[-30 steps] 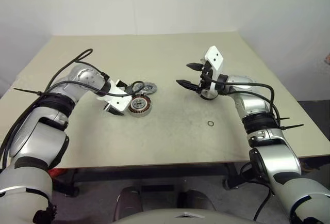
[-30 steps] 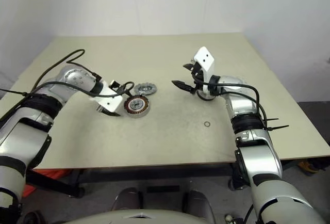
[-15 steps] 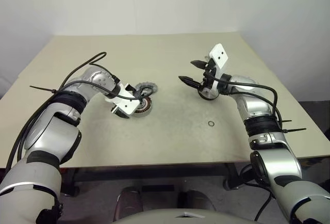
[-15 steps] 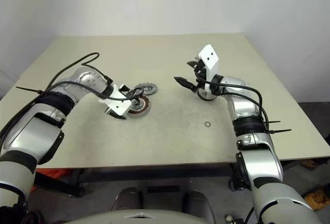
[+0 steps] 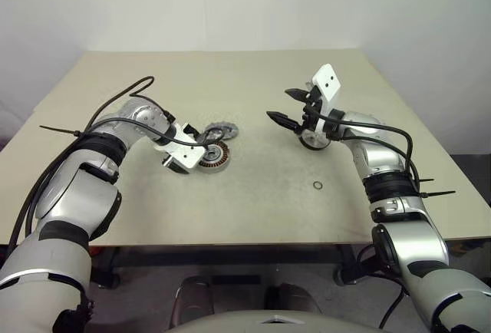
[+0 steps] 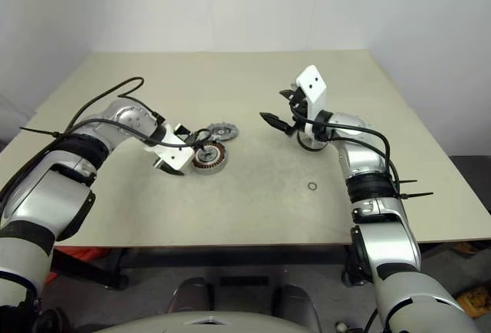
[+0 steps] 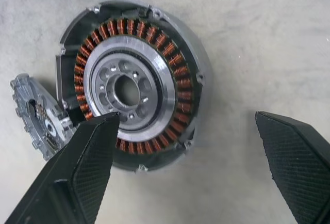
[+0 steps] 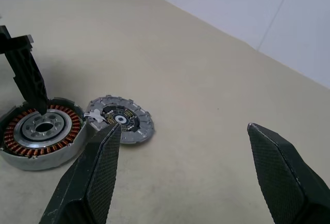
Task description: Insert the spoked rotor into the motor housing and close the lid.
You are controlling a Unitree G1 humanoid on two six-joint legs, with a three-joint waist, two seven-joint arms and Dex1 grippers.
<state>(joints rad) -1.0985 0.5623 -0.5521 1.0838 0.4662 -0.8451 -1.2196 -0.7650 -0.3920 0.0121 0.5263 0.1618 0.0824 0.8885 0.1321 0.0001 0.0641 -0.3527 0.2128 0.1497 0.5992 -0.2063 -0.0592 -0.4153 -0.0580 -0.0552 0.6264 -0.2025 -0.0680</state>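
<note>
Table (image 5: 253,210) lies under both my arms, and nearest to me a tiny dark ring (image 5: 317,186) rests on it, on my right side. Further on, my left gripper (image 7: 188,149) points down over the motor housing (image 5: 212,155), fingers wide apart and holding nothing; one finger (image 7: 90,152) stands above the copper windings. Just behind the housing, touching its edge, lies the lid. My right gripper (image 5: 290,107) hovers well apart, also spread open and empty
</note>
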